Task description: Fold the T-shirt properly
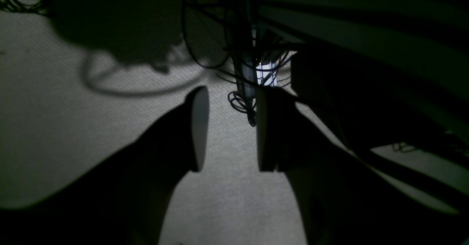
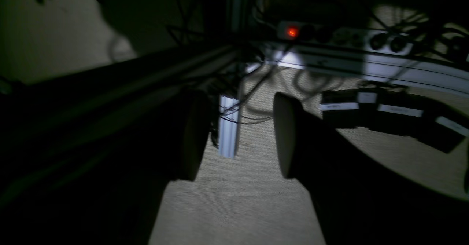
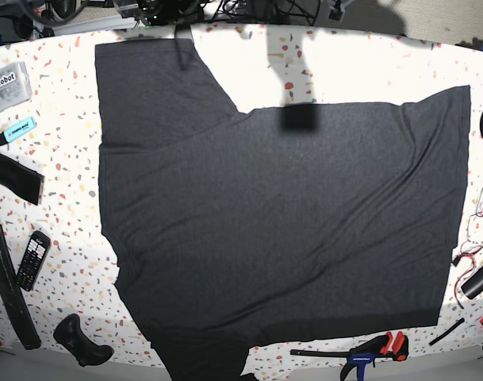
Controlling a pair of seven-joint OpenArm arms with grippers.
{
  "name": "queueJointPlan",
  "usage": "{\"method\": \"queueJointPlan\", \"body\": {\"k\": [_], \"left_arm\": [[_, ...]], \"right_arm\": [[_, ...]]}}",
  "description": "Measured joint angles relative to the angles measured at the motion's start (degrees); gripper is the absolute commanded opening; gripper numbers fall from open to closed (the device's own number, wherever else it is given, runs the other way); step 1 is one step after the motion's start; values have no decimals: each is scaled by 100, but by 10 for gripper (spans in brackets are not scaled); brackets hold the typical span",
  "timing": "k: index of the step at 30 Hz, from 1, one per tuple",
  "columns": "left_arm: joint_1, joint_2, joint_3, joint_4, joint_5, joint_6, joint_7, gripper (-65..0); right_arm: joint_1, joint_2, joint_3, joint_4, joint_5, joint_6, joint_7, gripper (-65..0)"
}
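The T-shirt (image 3: 281, 206) is lying spread across the middle of the speckled tabletop (image 3: 67, 171), its plain dark side facing up. One part is reaching toward the upper left of the base view, and its right side is stretching to an upper-right corner. Creases are running diagonally through the right half, while a narrower part is extending down to the bottom edge of the view.

The left gripper (image 1: 231, 129) is holding its fingers apart, with a grey surface (image 1: 227, 201) and dark cables (image 1: 242, 103) showing beyond the gap. The right gripper (image 2: 240, 136) is also keeping its fingers spread, and a pale metal bar (image 2: 228, 127) is showing between them. A red light (image 2: 292, 31) is glowing near the top of the right wrist view, and black blocks (image 2: 399, 111) with pale labels are sitting toward its right side.

Along the left of the base view, a LeRobot box (image 3: 7, 87), a teal marker (image 3: 17, 131) and a black keypad device (image 3: 33, 260) are resting beside the shirt. A clamp (image 3: 360, 354) with red and blue parts is lying just below the shirt's lower edge, toward the right. Thin red wires (image 3: 473, 258) are trailing near the right edge.
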Motion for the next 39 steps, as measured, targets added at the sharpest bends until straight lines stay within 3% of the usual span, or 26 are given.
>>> {"method": "queueJointPlan", "body": {"k": [3, 6, 9, 13, 18, 21, 25, 29, 33, 39], "left_arm": [[2, -107, 0, 175, 2, -249, -118, -435], [-2, -264, 0, 337, -509, -302, -509, -434], [-15, -444, 0, 348, -1073, -273, -625, -435], [136, -474, 0, 341, -1370, -260, -944, -435], [389, -334, 0, 341, -1355, -284, -1637, -435], [520, -356, 0, 345, -1355, -269, -1703, -435], [772, -380, 0, 343, -1338, -258, -1751, -435], [977, -367, 0, 341, -1338, -267, -1961, -435], [1307, -411, 0, 623, -1233, -262, -2846, -435], [2107, -529, 0, 1716, -927, -264, -2817, -435]], "right_arm": [[0, 2, 0, 0, 157, 299, 0, -336], [-2, 0, 0, 0, 160, 535, -2, -336], [-17, 2, 0, 0, 155, 562, -2, -336], [-15, 2, 0, 0, 155, 562, -2, -336], [-15, 2, 22, 0, 157, 564, 0, -336], [-15, 7, 22, 0, 157, 570, -26, -336], [-20, 24, 22, 0, 155, 573, -533, -336], [-173, 105, 22, 37, 155, 575, -498, -336], [-721, 297, 22, 557, 155, 595, -496, -336], [-2024, 754, 22, 2297, 153, 603, -496, -336]]}}
